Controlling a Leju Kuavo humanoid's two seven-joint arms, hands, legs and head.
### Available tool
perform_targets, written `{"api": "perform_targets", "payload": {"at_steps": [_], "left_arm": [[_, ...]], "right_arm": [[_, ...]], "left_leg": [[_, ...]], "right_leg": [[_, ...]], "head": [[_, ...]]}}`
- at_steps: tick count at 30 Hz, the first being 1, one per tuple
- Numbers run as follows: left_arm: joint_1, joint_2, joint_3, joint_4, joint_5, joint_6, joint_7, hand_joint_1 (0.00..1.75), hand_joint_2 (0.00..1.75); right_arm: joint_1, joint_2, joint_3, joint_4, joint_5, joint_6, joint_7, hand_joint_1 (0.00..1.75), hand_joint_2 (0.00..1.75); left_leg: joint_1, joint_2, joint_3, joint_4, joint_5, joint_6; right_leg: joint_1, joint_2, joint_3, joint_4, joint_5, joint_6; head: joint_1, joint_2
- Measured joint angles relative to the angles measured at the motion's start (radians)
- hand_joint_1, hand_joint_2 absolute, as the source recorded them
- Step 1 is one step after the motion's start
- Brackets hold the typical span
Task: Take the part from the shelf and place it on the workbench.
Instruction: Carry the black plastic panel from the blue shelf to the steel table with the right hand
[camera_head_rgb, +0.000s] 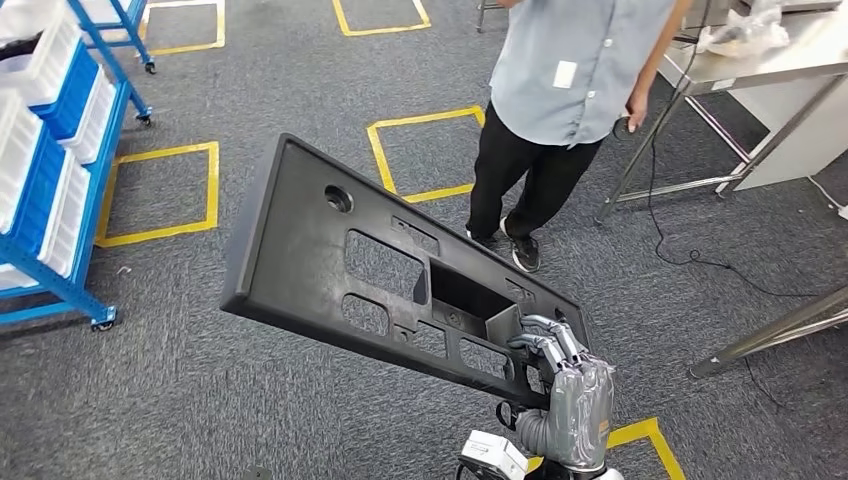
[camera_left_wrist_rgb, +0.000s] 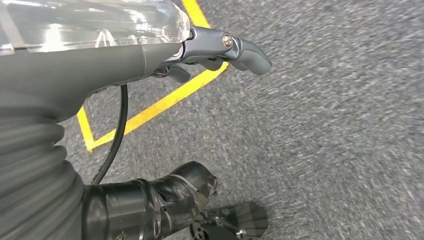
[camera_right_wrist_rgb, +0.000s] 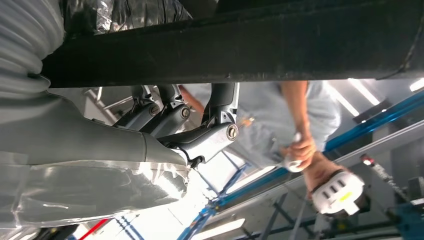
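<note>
— One part (camera_head_rgb: 330, 265), a long black panel, was found held at its near end by the right hand (camera_head_rgb: 575, 395), fingers hooked through a cut-out. How was the left hand (camera_left_wrist_rgb: 150, 55) noted?

— Hung over carpet, nothing held; whether spread or curled could not be told. Removal from the shelf (camera_head_rgb: 55, 150) was judged done; placement on the workbench (camera_head_rgb: 770, 60), beyond a person (camera_head_rgb: 570, 80), was outstanding.
</note>
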Motion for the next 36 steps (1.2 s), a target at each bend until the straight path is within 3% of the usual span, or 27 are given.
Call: {"api": "perform_targets", "payload": {"at_steps": [1, 3, 4, 6, 8, 9, 10, 11, 12, 14, 16, 17, 18, 19, 21, 23, 25, 26, 27, 28, 30, 32, 34, 36], "left_arm": [[0.0, 0.0, 0.0, 0.0, 0.0, 0.0, 0.0, 0.0, 1.75], [-0.001, -0.002, 0.0, 0.0, 0.0, 0.0, 0.0, 0.0, 1.75], [-0.002, -0.003, 0.0, 0.0, 0.0, 0.0, 0.0, 0.0, 1.75], [-0.003, -0.004, 0.0, 0.0, 0.0, 0.0, -0.001, 0.0, 1.75], [-0.002, -0.003, 0.001, 0.0, 0.0, 0.0, -0.001, 0.0, 1.75], [-0.001, -0.003, 0.001, 0.0, 0.0, 0.0, -0.001, 0.0, 1.75], [0.001, -0.003, 0.001, 0.0, 0.0, 0.0, -0.001, 0.0, 1.75], [0.002, -0.003, 0.001, 0.0, 0.0, 0.0, 0.0, 0.0, 1.75], [0.003, -0.002, 0.001, 0.0, 0.0, 0.0, 0.0, 0.0, 1.75], [0.002, -0.001, 0.001, 0.0, 0.0, 0.0, 0.0, 0.0, 1.75], [0.0, 0.0, 0.001, 0.0, 0.0, -0.002, -0.002, 0.0, 1.75], [-0.001, 0.0, 0.001, 0.0, 0.0, -0.004, -0.003, 0.0, 1.75], [-0.002, 0.0, 0.002, 0.0, 0.0, -0.005, -0.005, 0.0, 1.75], [-0.003, 0.0, 0.002, 0.0, 0.0, -0.007, -0.006, 0.0, 1.75], [-0.003, 0.0, 0.002, 0.0, 0.001, -0.008, -0.008, 0.0, 1.75], [-0.002, 0.0, 0.002, 0.0, 0.001, -0.008, -0.008, 0.0, 1.75], [0.0, 0.0, 0.003, 0.0, 0.002, -0.009, -0.009, 0.0, 1.75], [0.001, 0.0, 0.003, 0.0, 0.002, -0.009, -0.009, 0.0, 1.75], [0.0, 0.0, 0.003, 0.0, 0.002, -0.009, -0.009, 0.0, 1.75], [0.0, 0.0, 0.003, 0.0, 0.004, -0.009, -0.01, 0.0, 1.75], [-0.001, -0.001, 0.003, 0.0, 0.007, -0.011, -0.017, 0.0, 1.75], [-0.002, -0.002, 0.005, 0.0, 0.011, -0.015, -0.028, 0.0, 1.75], [-0.003, -0.003, 0.006, 0.0, 0.012, -0.019, -0.036, 0.0, 1.75], [-0.005, -0.005, 0.007, 0.0, 0.011, -0.021, -0.039, 0.0, 1.75]], "right_arm": [[0.0, 0.0, 0.0, 0.0, 0.0, 0.0, 0.0, 1.75, 1.75], [0.001, 0.0, 0.0, 0.0, 0.0, 0.0, 0.0, 1.75, 1.75], [0.002, 0.0, 0.0, 0.0, 0.0, -0.001, 0.0, 1.75, 1.75], [0.0, 0.0, 0.0, 0.0, -0.001, -0.002, 0.001, 1.75, 1.75], [-0.003, 0.001, 0.0, 0.0, -0.003, -0.002, 0.002, 1.75, 1.75], [-0.004, 0.002, 0.0, 0.001, -0.003, -0.002, 0.002, 1.75, 1.75], [-0.004, 0.002, 0.0, 0.002, -0.003, -0.002, 0.003, 1.75, 1.75], [-0.004, 0.002, 0.0, 0.004, -0.003, -0.002, 0.003, 1.75, 1.75], [-0.004, 0.002, 0.0, 0.005, -0.004, -0.002, 0.003, 1.75, 1.75], [-0.004, 0.002, 0.0, 0.007, -0.004, -0.002, 0.003, 1.75, 1.75], [-0.006, 0.002, 0.0, 0.008, -0.005, -0.003, 0.004, 1.75, 1.75], [-0.006, 0.002, 0.0, 0.008, -0.005, -0.003, 0.005, 1.75, 1.75], [-0.005, 0.002, 0.0, 0.009, -0.006, -0.004, 0.006, 1.75, 1.75], [-0.004, 0.002, 0.0, 0.009, -0.006, -0.004, 0.007, 1.75, 1.75], [-0.003, 0.002, 0.0, 0.009, -0.007, -0.005, 0.008, 1.75, 1.75], [-0.006, 0.002, 0.0, 0.009, -0.007, -0.005, 0.009, 1.75, 1.75], [-0.006, 0.002, 0.0, 0.011, -0.009, -0.005, 0.009, 1.75, 1.75], [-0.005, 0.002, 0.0, 0.012, -0.01, -0.005, 0.01, 1.75, 1.75], [-0.005, 0.002, 0.0, 0.014, -0.01, -0.005, 0.01, 1.75, 1.75], [-0.005, 0.002, 0.0, 0.015, -0.011, -0.005, 0.011, 1.75, 1.75], [-0.005, 0.002, 0.0, 0.015, -0.011, -0.005, 0.011, 1.75, 1.75], [-0.006, 0.002, 0.0, 0.015, -0.012, -0.005, 0.011, 1.75, 1.75], [-0.005, 0.002, 0.0, 0.015, -0.013, -0.006, 0.012, 1.75, 1.75], [-0.004, 0.002, 0.0, 0.015, -0.012, -0.006, 0.013, 1.75, 1.75]], "left_leg": [[-0.001, 0.009, 0.003, 0.0, -0.003, -0.004], [-0.003, 0.029, 0.01, -0.005, -0.006, -0.014], [-0.002, 0.028, 0.013, -0.003, -0.011, -0.019], [-0.001, -0.012, -0.002, 0.045, -0.044, -0.026], [0.002, -0.062, -0.063, 0.168, -0.103, -0.029], [0.002, -0.07, -0.097, 0.231, -0.125, -0.031], [0.002, -0.073, -0.121, 0.27, -0.129, -0.033], [0.003, -0.075, -0.129, 0.271, -0.111, -0.034], [0.004, -0.078, -0.118, 0.235, -0.076, -0.034], [0.009, -0.115, -0.072, 0.111, -0.006, -0.035], [0.012, -0.159, -0.043, 0.041, 0.012, -0.03], [0.011, -0.168, -0.041, 0.037, 0.006, -0.026], [0.01, -0.16, -0.039, 0.033, 0.007, -0.02], [0.01, -0.149, -0.037, 0.029, 0.009, -0.014], [0.013, -0.125, -0.03, 0.018, 0.014, -0.003], [0.011, -0.097, -0.025, 0.013, 0.013, 0.005], [0.009, -0.067, -0.024, 0.012, 0.01, 0.008], [0.009, -0.054, -0.022, 0.012, 0.007, 0.008], [0.008, -0.041, -0.019, 0.012, 0.005, 0.007], [0.008, -0.03, -0.014, 0.012, 0.001, 0.006], [0.007, -0.012, -0.004, 0.011, -0.006, 0.0], [0.004, 0.005, 0.003, 0.01, -0.011, -0.008], [0.002, 0.02, 0.009, 0.006, -0.015, -0.017], [0.003, -0.008, 0.006, 0.029, -0.037, -0.025]], "right_leg": [[0.006, -0.011, 0.01, -0.023, 0.001, -0.005], [0.011, 0.006, 0.01, -0.029, 0.001, -0.015], [0.008, 0.018, 0.014, -0.036, 0.004, -0.02], [0.0, 0.041, 0.024, -0.051, 0.012, -0.032], [-0.004, 0.064, 0.027, -0.054, 0.013, -0.038], [-0.004, 0.077, 0.027, -0.052, 0.012, -0.04], [-0.004, 0.092, 0.027, -0.049, 0.01, -0.041], [-0.005, 0.108, 0.027, -0.045, 0.008, -0.04], [-0.006, 0.123, 0.028, -0.039, 0.004, -0.038], [-0.008, 0.151, 0.025, -0.023, -0.006, -0.029], [-0.01, 0.172, 0.013, -0.007, -0.014, -0.018], [-0.011, 0.182, 0.007, -0.004, -0.014, -0.011], [-0.013, 0.193, 0.004, -0.004, -0.012, -0.005], [-0.015, 0.194, 0.003, -0.004, -0.012, 0.0], [-0.012, 0.151, -0.012, 0.027, -0.031, 0.01], [-0.011, 0.09, -0.064, 0.132, -0.086, 0.018], [-0.014, 0.073, -0.125, 0.246, -0.126, 0.023], [-0.015, 0.071, -0.135, 0.26, -0.119, 0.024], [-0.016, 0.068, -0.124, 0.234, -0.094, 0.023], [-0.015, 0.06, -0.092, 0.172, -0.057, 0.02], [-0.005, 0.021, -0.023, 0.038, -0.006, 0.008], [0.006, 0.002, 0.002, -0.016, 0.001, -0.003], [0.006, 0.023, 0.003, -0.023, 0.004, -0.013], [-0.003, 0.043, 0.013, -0.039, 0.01, -0.024]], "head": [[0.0, 0.0], [0.0, 0.0], [0.0, 0.0], [0.0, 0.0], [-0.001, 0.0], [-0.001, 0.0], [-0.001, 0.0], [0.0, 0.0], [-0.001, 0.0], [0.0, 0.0], [0.0, 0.0], [0.0, 0.0], [0.0, 0.0], [0.0, 0.0], [0.001, 0.0], [0.002, 0.0], [0.001, 0.0], [0.001, 0.0], [0.001, 0.0], [0.002, 0.0], [0.002, 0.0], [0.001, 0.0], [0.001, 0.0], [0.001, 0.0]]}}
